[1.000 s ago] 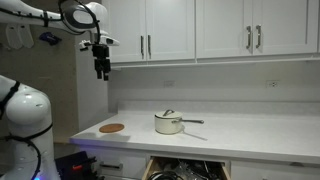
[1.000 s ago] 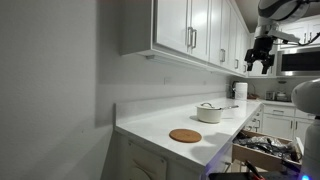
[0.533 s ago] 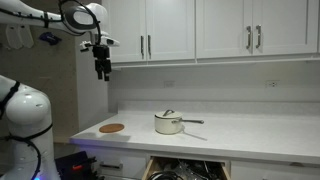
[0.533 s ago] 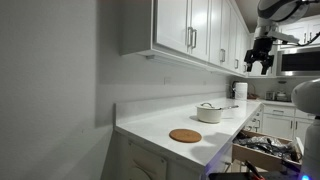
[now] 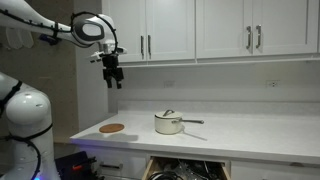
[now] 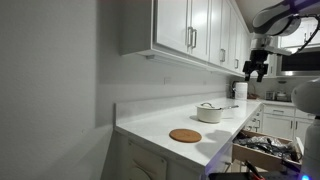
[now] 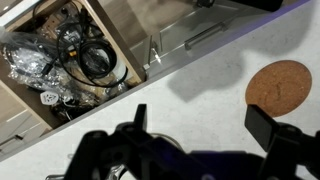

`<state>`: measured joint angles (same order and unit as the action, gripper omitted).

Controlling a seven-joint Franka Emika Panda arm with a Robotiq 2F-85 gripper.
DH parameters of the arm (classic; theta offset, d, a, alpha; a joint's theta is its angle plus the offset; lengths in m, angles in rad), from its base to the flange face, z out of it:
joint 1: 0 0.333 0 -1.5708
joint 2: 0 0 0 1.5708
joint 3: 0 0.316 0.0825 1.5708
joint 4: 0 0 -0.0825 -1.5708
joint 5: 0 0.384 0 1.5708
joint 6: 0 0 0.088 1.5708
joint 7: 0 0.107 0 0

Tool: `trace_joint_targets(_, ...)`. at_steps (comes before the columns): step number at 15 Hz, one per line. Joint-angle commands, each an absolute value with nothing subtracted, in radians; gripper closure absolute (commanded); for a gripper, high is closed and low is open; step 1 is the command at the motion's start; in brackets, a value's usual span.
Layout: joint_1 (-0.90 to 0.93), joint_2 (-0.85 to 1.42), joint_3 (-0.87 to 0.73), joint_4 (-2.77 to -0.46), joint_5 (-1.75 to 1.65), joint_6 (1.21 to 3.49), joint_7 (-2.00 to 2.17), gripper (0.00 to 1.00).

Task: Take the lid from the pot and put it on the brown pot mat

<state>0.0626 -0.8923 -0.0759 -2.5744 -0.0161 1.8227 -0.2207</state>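
The lid [image 5: 167, 116] is not yet held. The gripper [image 5: 115, 78] is empty, its fingers spread wide apart, and it is held high in front of the cabinets [image 5: 170, 28]. Over the last second it has been carried sideways toward the pot [image 5: 168, 125] and lowered slightly. Below it, the brown pot mat [image 5: 112, 128] lies bare on the white counter [image 5: 250, 135], well apart from the pot, on which the lid is seated. An open drawer [image 7: 70, 60] is seen in the wrist view. The approach is judged barely begun, with the descent to the knob yet to be made.
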Motion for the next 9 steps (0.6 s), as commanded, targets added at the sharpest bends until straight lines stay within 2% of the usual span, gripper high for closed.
trace_joint_targets(1,0.068,-0.761,-0.131,-2.538,-0.067,1.935,-0.336,0.00)
trace_joint_targets(9,0.094,-0.413,-0.219,-2.342,-0.042,2.130,-0.559,0.00)
